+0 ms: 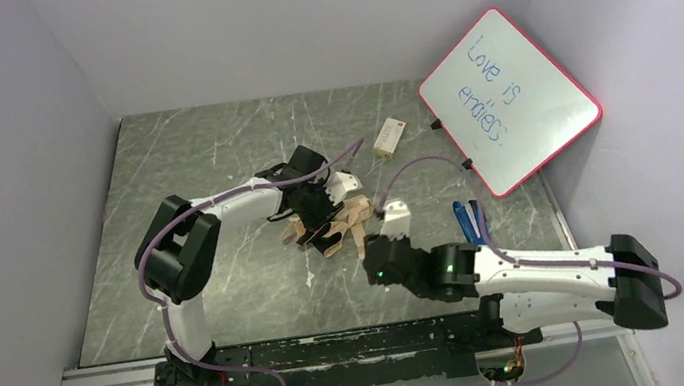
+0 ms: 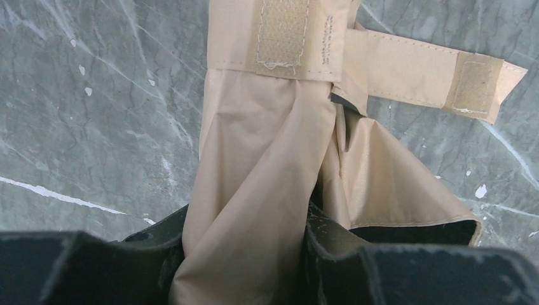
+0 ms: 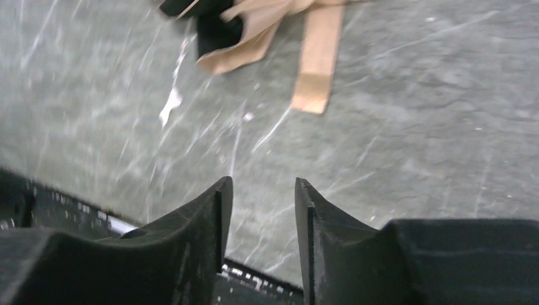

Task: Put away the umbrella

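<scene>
Grey marbled table, boxed in by pale walls, carries all of it. About its middle, a little nearer the near edge than the far one, the left pincer is clamped on a gathered fold of the umbrella. Tan cloth is bunched between its dark fingers and runs out to a band with a stitched fastening patch. From that band the strap sticks out sideways, unfastened, with its own patch at the free end. The right pincer hangs over bare table on the near side of that free end, near it but apart, jaws a narrow way open with nothing between them. Farther out, a small cream object lies toward the far edge, a blue object sits by the right edge beside the right arm, and a pink-framed whiteboard leans at the far right corner. The bundle looks gathered but not yet bound, so the likely next job is wrapping and pressing the strap. Several things could spoil that. The left hold is on cloth alone, so a tug from the other arm could drag the fabric through the fingers and let the folds fall open. The strap seems to lie flat, so narrow jaws may scrape the table or shove it aside instead of lifting it. With both arms working this close, they could knock each other, or the patches could meet crooked and fail to hold.
</scene>
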### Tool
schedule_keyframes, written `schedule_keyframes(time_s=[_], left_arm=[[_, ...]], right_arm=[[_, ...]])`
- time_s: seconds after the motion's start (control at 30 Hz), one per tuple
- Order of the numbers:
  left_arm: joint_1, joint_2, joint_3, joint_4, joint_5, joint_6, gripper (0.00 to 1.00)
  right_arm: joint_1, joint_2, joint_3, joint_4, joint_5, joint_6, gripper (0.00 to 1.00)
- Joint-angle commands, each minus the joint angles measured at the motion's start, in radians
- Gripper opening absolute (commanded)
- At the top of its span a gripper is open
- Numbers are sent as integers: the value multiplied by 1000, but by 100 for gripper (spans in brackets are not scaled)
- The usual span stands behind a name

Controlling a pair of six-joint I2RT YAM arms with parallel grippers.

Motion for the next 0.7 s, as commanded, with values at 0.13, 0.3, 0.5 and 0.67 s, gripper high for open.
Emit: schedule_keyframes(time_s=[0.13, 0.3, 0.5, 0.67], left_arm=[[14, 80, -54, -25, -191, 55, 5], [13, 85, -51, -28, -189, 54, 5], [8, 85, -50, -26, -192, 53, 5], [8, 85, -51, -27, -195, 52, 5]], right_arm=[[-268, -94, -105, 78, -111, 150, 53], [-359, -39, -153, 205, -233, 136, 58], [-519, 55, -221, 460, -419, -32, 56], [-622, 154, -216, 566, -560, -63, 55]])
